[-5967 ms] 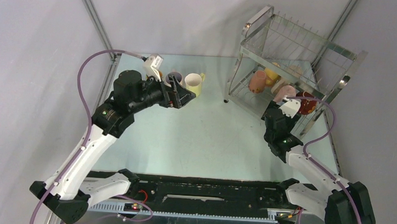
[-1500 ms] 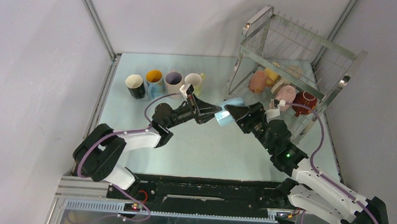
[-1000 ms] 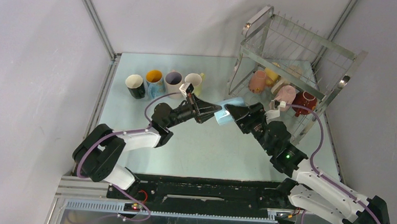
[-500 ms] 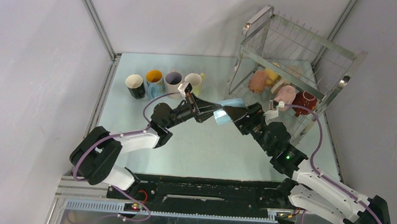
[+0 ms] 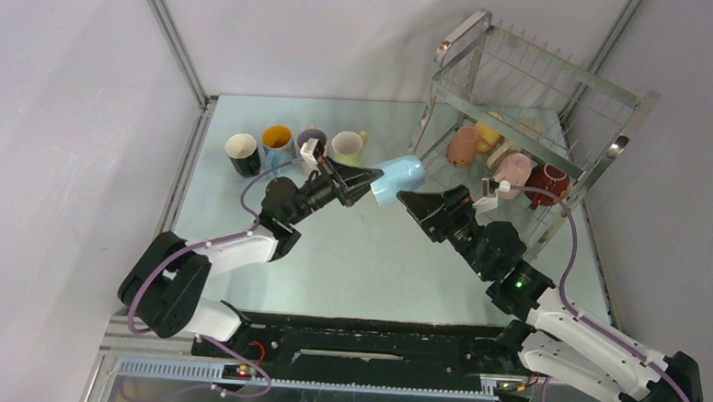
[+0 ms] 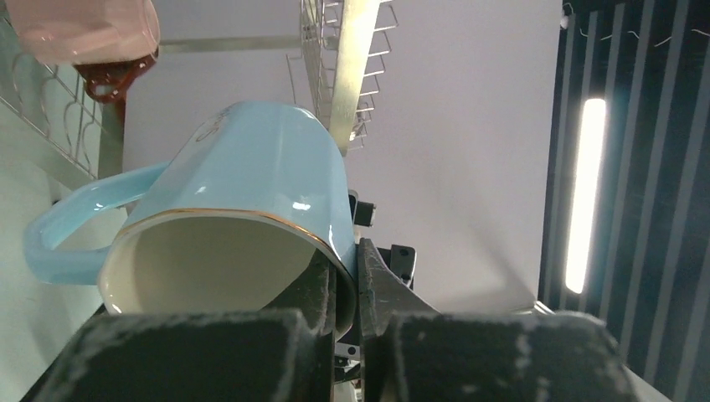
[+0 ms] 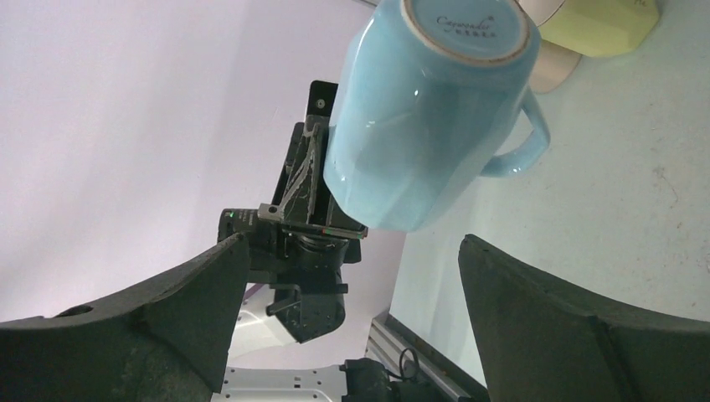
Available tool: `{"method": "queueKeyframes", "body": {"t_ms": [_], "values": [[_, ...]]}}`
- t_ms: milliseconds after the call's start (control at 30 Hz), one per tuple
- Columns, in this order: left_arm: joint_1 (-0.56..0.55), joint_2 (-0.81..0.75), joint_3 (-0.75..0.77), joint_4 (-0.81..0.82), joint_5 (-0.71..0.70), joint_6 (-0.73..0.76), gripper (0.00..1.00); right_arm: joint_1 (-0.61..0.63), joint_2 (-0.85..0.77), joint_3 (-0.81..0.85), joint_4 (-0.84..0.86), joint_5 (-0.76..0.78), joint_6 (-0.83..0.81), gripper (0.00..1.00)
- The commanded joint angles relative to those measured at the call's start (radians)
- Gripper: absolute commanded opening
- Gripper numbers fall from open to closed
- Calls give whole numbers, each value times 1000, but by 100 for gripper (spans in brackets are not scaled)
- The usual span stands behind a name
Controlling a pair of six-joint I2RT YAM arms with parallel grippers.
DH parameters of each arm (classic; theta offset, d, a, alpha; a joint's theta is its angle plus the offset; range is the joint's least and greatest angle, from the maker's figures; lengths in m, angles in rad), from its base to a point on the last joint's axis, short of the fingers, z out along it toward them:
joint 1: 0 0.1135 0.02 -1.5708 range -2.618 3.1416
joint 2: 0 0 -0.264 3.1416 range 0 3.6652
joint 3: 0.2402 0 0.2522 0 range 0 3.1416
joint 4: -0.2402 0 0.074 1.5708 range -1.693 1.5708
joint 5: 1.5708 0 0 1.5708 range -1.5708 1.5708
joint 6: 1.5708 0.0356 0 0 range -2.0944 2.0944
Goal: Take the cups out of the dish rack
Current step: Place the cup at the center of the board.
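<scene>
Carried leftward since the handover, the light blue ceramic mug (image 5: 398, 179) hangs tilted between the chrome wire dish rack (image 5: 543, 82) and the row of unloaded mugs (image 5: 278, 142); the left gripper (image 5: 367, 184) pinches its rim tight for transport, while the right gripper (image 5: 424, 198) stands wide open, empty.

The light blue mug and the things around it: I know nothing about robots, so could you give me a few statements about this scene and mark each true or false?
1. The left gripper pinches the light blue mug by its rim. True.
2. The right gripper clamps that mug too. False: its jaws stand open, clear of the mug.
3. The dish rack is empty. False: a pink mug, a dark red mug and others sit in it.
4. A row of four mugs stands at the table's back left. True.
5. The light blue mug stands upright. False: it is held tipped on its side.
</scene>
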Motion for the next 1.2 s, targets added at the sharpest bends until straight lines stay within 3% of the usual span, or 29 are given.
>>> {"method": "queueKeyframes", "body": {"t_ms": [0, 200, 533, 900, 1167], "values": [[32, -94, 43, 72, -4, 41, 0, 18, -24, 40, 30, 4, -36, 100], [90, -201, 35, -135, 45, 189, 0, 48, -53, 57, -53, 56, -104, 100], [155, -421, 164, -870, 1, 698, 0, 106, -77, 97, -178, 157, -223, 100], [223, -487, 202, -1200, -154, 942, 0, 129, -79, 119, -217, 182, -283, 100], [275, -414, 283, -1347, -247, 1091, 0, 146, -82, 122, -237, 200, -315, 100]]}}
